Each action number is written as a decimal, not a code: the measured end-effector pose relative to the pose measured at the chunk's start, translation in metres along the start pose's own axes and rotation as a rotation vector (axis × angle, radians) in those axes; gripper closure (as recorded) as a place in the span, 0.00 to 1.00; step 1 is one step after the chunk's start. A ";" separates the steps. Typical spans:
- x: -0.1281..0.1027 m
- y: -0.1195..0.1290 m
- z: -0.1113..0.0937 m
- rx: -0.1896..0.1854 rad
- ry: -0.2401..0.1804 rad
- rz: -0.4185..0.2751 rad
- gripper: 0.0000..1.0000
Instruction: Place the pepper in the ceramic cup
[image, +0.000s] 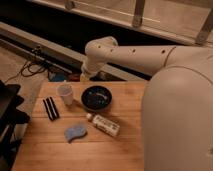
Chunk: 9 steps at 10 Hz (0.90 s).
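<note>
The white ceramic cup (65, 93) stands upright near the table's far left. I cannot make out the pepper; I cannot tell whether it lies inside the cup. My gripper (85, 76) hangs at the end of the white arm (130, 54), above the table's far edge. It is up and to the right of the cup, behind the gap between the cup and the dark bowl (96, 97), and touches neither.
A black-and-white striped block (50, 108) lies left of the cup. A blue sponge (75, 132) and a white bottle (103, 125) lie nearer the front on the wooden table (60, 155). My arm's large white body fills the right side. Cables lie on the floor behind.
</note>
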 end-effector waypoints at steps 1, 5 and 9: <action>0.004 -0.005 0.001 0.002 0.000 0.005 1.00; -0.022 -0.003 0.032 -0.027 0.004 -0.017 1.00; -0.028 0.005 0.066 -0.094 0.012 -0.025 0.81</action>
